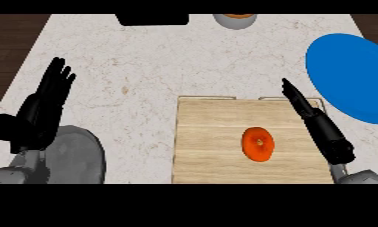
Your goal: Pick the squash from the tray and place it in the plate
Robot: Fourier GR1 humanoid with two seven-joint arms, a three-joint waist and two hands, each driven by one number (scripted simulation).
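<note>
- The right hand (pixel 319 123) was seen nearest, entering from the lower right edge, its fingers straight and pressed together, nothing held in them.
- It was positioned over the right edge of the wooden tray (pixel 214 141), its fingertips directed to the far left, past the tray's far edge.
- The squash (pixel 258 143), orange and round, was found lying on the tray just to the left of the right hand, apart from it and untouched.
- The left hand (pixel 40 111) was shown at the left edge, open with fingers up, at rest, well apart from the tray.
- The blue plate (pixel 347 76) was placed on the tabletop (pixel 148 66) beyond and to the right of the right hand's fingertips.
- Farthest from both hands, a black object (pixel 153 19) and a grey bowl (pixel 235 21) with something orange inside were noted at the tabletop's far edge.
</note>
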